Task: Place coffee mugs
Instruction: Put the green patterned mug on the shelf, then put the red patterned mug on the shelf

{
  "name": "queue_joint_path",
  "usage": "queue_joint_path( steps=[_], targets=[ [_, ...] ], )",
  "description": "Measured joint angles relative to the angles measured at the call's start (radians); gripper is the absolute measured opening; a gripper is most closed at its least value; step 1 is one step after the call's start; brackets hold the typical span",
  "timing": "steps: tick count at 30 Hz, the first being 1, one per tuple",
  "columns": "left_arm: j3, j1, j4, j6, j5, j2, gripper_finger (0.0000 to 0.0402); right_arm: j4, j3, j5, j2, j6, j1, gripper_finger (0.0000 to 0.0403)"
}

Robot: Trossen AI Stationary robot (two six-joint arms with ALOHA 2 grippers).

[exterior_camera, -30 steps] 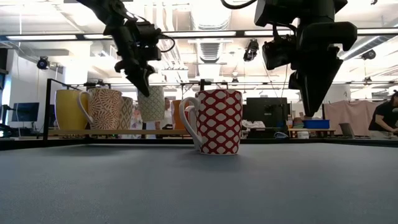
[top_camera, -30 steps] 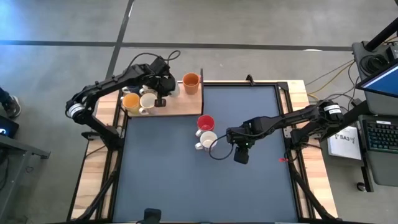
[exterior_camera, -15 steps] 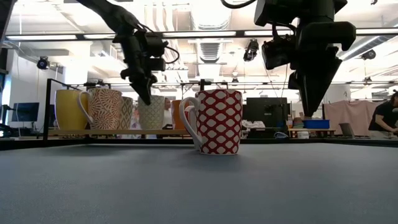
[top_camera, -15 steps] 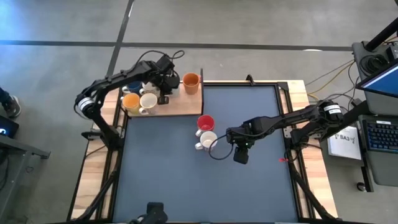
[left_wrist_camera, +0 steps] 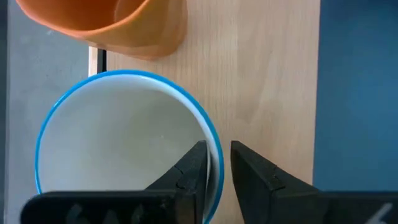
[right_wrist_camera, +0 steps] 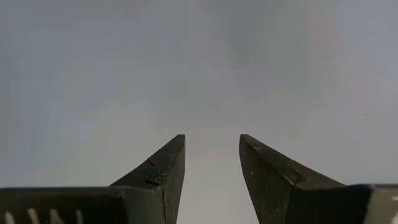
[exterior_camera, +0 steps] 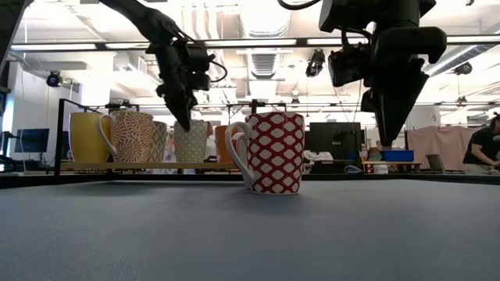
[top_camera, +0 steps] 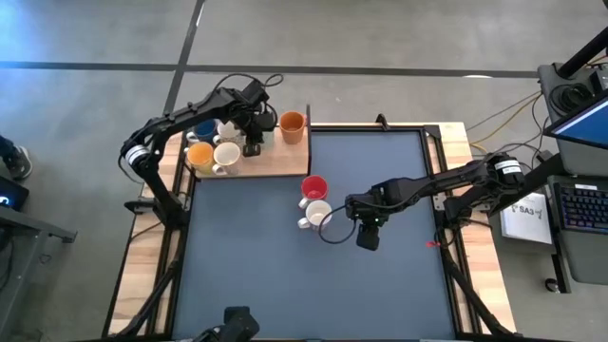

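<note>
A blue-rimmed mug [left_wrist_camera: 118, 149] with a white inside and a leaf-patterned outside [exterior_camera: 190, 142] stands upright on the wooden board [top_camera: 275, 161] at the table's far left. My left gripper [left_wrist_camera: 217, 152] points down over it, slightly open, with one finger inside the rim and one outside. Other coffee mugs share the board: orange [top_camera: 292, 125], white [top_camera: 226, 155], yellow-orange [top_camera: 199, 155] and blue [top_camera: 204, 133]. A red mug [top_camera: 314, 187] and a white mug [top_camera: 318, 214] stand on the dark mat. My right gripper [top_camera: 366, 233] hovers open to their right, with nothing between its fingers. My left gripper straddles the mug's rim [left_wrist_camera: 214, 146] from above, on the side facing the mat. A narrow gap shows beside the outer finger [left_wrist_camera: 252, 171]. Whether the inner finger [left_wrist_camera: 189, 171] still touches the wall I cannot tell. The mug rests with its base on the board.
The mugs crowd the board's left part; bare wood lies between them and the mat. In the low view a red-latticed mug [exterior_camera: 269, 152] stands mid-table, in front of the board. The mat's near half and right side lie free. A cable loops near my right gripper.
My left gripper has gone down and a little toward the orange mug, carrying the leaf-patterned mug. The mug hung clear above the board a second ago and now stands on it beside the other mugs.
</note>
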Motion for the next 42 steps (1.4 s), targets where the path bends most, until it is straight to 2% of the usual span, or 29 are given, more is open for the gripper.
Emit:
queue_joint_path(
  steps=[5, 12, 14, 18, 21, 31, 37, 40, 42],
  targets=[
    [0.005, 0.0, -0.016, -0.007, 0.0, -0.005, 0.0076, 0.0, 0.0, 0.0, 0.0, 0.0, 0.0, 0.0141],
    [0.095, 0.0, -0.111, -0.038, 0.006, -0.01, 0.0084, 0.001, 0.0, 0.0, 0.0, -0.001, 0.0, 0.0141],
    [0.117, -0.001, -0.153, -0.064, 0.066, -0.011, 0.0084, 0.007, 0.0, 0.0, 0.0, -0.009, 0.0, 0.0141],
    [0.13, -0.006, -0.199, -0.09, 0.342, -0.022, 0.0084, 0.024, 0.0, 0.001, 0.0, -0.037, 0.0, 0.0141],
    [0.13, -0.029, -0.2, -0.132, 0.423, -0.039, 0.0084, 0.048, 0.0, 0.002, 0.0, -0.073, 0.0, 0.0141],
    [0.038, -0.259, -0.21, -0.167, 0.433, -0.135, 0.0084, 0.084, 0.009, 0.091, 0.0, -0.224, -0.016, 0.0141],
    [-0.153, -0.379, -0.037, -0.346, 0.42, -0.249, 0.0084, 0.119, 0.028, 0.105, 0.0, -0.268, -0.04, 0.0141],
    [-0.285, -0.453, 0.084, -0.412, 0.341, -0.319, 0.0084, 0.161, 0.031, 0.105, 0.0, -0.291, -0.04, 0.0141],
    [-0.373, -0.504, 0.185, -0.45, 0.249, -0.369, 0.0085, 0.193, 0.032, 0.101, 0.0, -0.299, -0.04, 0.0141]
  ],
)
